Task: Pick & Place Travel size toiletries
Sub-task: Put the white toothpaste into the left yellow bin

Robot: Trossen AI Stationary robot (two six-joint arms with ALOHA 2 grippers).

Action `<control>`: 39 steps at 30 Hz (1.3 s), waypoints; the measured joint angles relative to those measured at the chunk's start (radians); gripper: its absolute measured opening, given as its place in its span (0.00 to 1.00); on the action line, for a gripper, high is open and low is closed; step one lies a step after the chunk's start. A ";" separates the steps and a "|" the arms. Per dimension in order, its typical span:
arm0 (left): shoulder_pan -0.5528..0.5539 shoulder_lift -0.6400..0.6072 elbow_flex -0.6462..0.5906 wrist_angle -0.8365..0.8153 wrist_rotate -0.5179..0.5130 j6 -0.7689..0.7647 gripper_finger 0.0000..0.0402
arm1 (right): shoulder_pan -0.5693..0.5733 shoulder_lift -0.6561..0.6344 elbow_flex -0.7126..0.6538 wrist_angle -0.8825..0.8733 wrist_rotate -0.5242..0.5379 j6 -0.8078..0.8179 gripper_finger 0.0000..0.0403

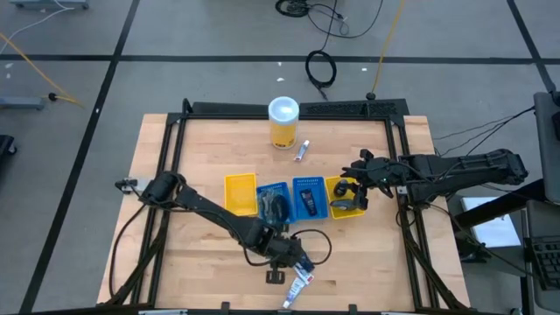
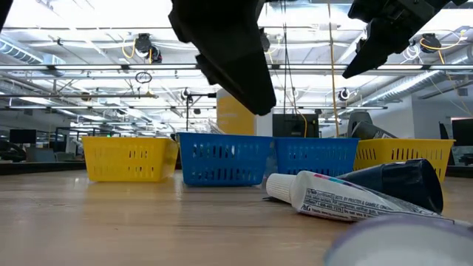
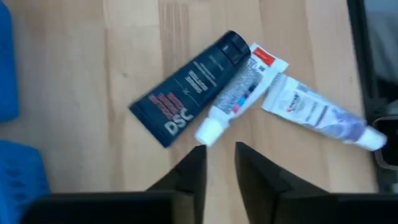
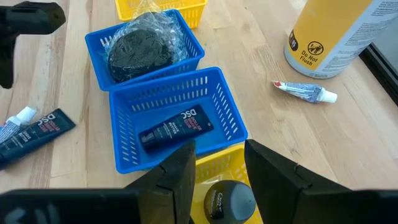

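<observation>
Three tubes lie flat on the table near its near edge: a dark tube (image 3: 186, 90) marked DSC, a white tube (image 3: 239, 93) against it, and another white tube (image 3: 323, 112) beside them. My left gripper (image 3: 219, 158) hovers open just above them (image 1: 297, 278). My right gripper (image 4: 214, 165) is open over the right yellow tray (image 1: 346, 208), where a dark oval piece (image 4: 227, 199) rests. A blue tray (image 4: 180, 109) holds a short dark tube (image 4: 177, 130). The other blue tray (image 4: 186, 34) holds a black disc in clear wrap (image 4: 140, 46).
A row of yellow and blue trays (image 1: 241, 194) crosses the table's middle. Behind it stand a tall yellow canister (image 1: 283, 122) with a white lid and a small white tube (image 1: 304, 150). In the low view the near tubes (image 2: 347, 196) lie close to the camera.
</observation>
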 joint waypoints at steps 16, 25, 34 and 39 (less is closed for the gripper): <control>-0.010 0.020 0.000 0.081 -0.027 0.273 0.37 | 0.000 0.000 0.000 0.000 0.000 0.011 0.32; -0.010 0.077 -0.001 0.105 -0.018 0.275 0.37 | 0.000 0.000 0.000 0.010 0.000 0.011 0.32; -0.010 0.123 -0.001 0.096 -0.008 0.276 0.37 | 0.000 -0.001 -0.035 0.053 0.000 0.010 0.32; -0.007 0.120 0.000 0.100 -0.005 0.275 0.36 | 0.000 0.000 -0.052 0.074 0.000 0.007 0.32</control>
